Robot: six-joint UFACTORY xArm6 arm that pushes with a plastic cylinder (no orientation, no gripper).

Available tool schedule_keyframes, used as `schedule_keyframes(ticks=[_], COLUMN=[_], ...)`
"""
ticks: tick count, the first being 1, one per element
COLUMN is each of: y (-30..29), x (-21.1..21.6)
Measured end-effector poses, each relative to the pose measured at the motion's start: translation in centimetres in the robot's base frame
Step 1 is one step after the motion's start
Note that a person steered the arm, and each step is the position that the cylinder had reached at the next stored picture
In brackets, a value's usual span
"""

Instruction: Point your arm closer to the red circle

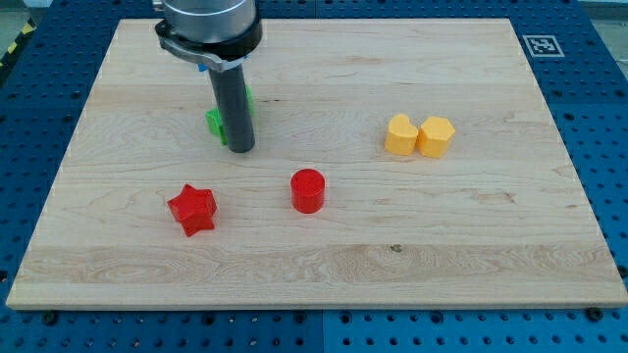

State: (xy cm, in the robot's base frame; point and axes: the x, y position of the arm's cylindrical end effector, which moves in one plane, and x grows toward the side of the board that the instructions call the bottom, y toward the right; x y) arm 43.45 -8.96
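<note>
The red circle (pixel 308 190), a short red cylinder, stands on the wooden board (pixel 471 245) a little left of the middle. My tip (pixel 241 150) is the lower end of a dark rod that comes down from the view's top. It rests on the board up and to the left of the red circle, apart from it. A green block (pixel 215 122) sits right behind the rod and is partly hidden by it; its shape cannot be made out.
A red star (pixel 191 209) lies left of the red circle, below my tip. Two yellow blocks, one heart-shaped (pixel 399 134) and one pentagon-like (pixel 437 135), touch each other at the right. A small blue piece (pixel 202 68) shows behind the rod's mount.
</note>
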Motion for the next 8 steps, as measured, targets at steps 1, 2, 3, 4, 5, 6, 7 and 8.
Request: schedule_keyframes(ticks=[1,2,3,4,5,6,7,8], y=[0.0,0.0,0.5,1.5,1.6,2.8,4.2,4.5], x=[0.0,0.0,2.1,2.4,2.4,2.4,2.4,2.4])
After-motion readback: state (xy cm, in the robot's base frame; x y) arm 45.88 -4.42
